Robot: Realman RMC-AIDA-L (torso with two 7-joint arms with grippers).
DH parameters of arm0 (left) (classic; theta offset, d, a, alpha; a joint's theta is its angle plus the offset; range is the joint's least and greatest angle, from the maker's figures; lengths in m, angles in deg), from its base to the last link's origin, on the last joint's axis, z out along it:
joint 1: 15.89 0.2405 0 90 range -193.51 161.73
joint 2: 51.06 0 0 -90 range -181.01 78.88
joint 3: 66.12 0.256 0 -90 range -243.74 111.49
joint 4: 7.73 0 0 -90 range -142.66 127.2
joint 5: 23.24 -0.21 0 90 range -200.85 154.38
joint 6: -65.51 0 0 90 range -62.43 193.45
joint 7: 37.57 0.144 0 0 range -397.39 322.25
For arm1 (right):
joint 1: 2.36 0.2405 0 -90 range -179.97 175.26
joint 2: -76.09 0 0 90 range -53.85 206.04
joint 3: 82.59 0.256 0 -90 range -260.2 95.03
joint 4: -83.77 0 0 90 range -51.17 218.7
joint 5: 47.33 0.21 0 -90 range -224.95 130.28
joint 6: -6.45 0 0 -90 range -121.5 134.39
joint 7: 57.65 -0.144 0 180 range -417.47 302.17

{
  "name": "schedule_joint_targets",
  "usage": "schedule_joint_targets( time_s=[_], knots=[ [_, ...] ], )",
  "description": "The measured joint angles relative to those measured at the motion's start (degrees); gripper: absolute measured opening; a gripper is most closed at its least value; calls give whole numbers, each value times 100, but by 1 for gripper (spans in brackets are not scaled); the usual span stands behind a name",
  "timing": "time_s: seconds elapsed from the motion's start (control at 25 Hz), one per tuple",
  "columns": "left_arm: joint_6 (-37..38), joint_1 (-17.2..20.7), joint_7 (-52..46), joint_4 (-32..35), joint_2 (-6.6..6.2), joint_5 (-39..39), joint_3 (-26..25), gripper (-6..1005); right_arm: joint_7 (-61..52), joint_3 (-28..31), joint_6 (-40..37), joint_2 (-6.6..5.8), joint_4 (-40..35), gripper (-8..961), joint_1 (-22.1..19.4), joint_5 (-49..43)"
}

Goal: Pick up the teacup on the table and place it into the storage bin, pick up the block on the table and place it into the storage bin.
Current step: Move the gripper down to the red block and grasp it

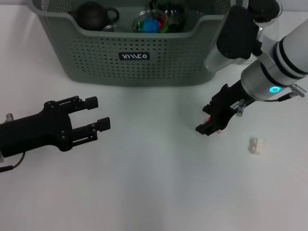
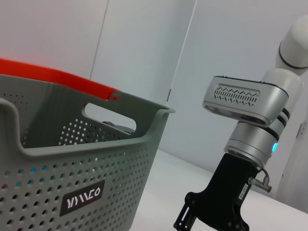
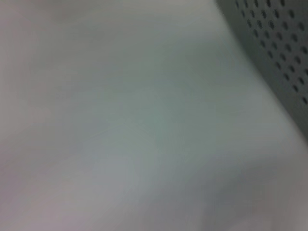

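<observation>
block: small red block point(image 1: 209, 120) on white counter point(image 1: 154, 192), right at the right gripper point(image 1: 210, 124) tip, mostly hidden by it
right fingers: apart, part open
left gripper point(image 1: 94, 114): fingers apart, empty, well away from block
bin: grey-green perforated plastic storage bin point(image 1: 144, 67) beyond, up-left of block
nearer arm: right

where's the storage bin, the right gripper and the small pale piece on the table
storage bin point(image 1: 101, 57): head view, front perforated wall
right gripper point(image 1: 210, 126): head view, between fingertips
small pale piece point(image 1: 254, 145): head view, its middle
</observation>
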State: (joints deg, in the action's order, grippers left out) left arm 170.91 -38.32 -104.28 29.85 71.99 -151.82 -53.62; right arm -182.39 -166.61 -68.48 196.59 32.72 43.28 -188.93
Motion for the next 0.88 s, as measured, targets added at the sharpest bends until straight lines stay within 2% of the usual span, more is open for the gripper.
schedule_joint_targets(
  time_s=[0.88],
  knots=[
    [-81, -10, -2, -32, -2, 0, -3, 687, -143, 43, -186, -44, 56, 617, -50, -129]
  ],
)
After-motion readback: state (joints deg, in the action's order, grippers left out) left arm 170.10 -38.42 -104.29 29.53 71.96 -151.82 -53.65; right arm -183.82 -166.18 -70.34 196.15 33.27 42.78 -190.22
